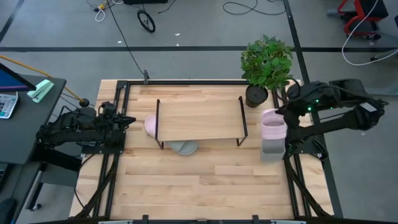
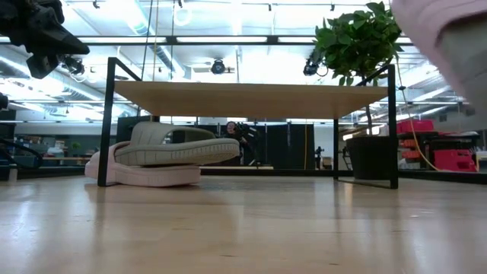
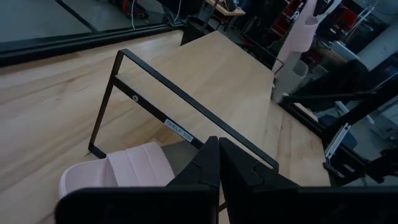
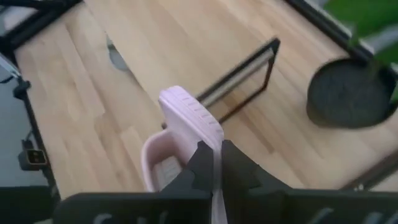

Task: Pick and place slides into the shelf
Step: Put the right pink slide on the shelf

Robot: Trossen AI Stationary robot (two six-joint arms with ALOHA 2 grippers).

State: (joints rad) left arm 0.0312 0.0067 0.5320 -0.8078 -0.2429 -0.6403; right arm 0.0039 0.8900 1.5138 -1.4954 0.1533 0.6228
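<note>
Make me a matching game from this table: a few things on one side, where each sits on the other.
Things:
1. potted plant
2. grey slide
3. pink slide in the right gripper
4. left gripper

Places:
A. under the shelf, on another pink slide
B. table's far right corner
C. raised off the table, right of the shelf
D. left of the shelf, shut, holding nothing

Pairs: 1-B, 2-A, 3-C, 4-D

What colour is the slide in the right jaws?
Light pink slide, clearest in the right wrist view.

A leafy potted plant (image 1: 266, 65) in a dark pot stands at the far right corner of the wooden tabletop (image 1: 199, 186). Cables (image 1: 118, 28) trail across the grey floor beyond.
</note>
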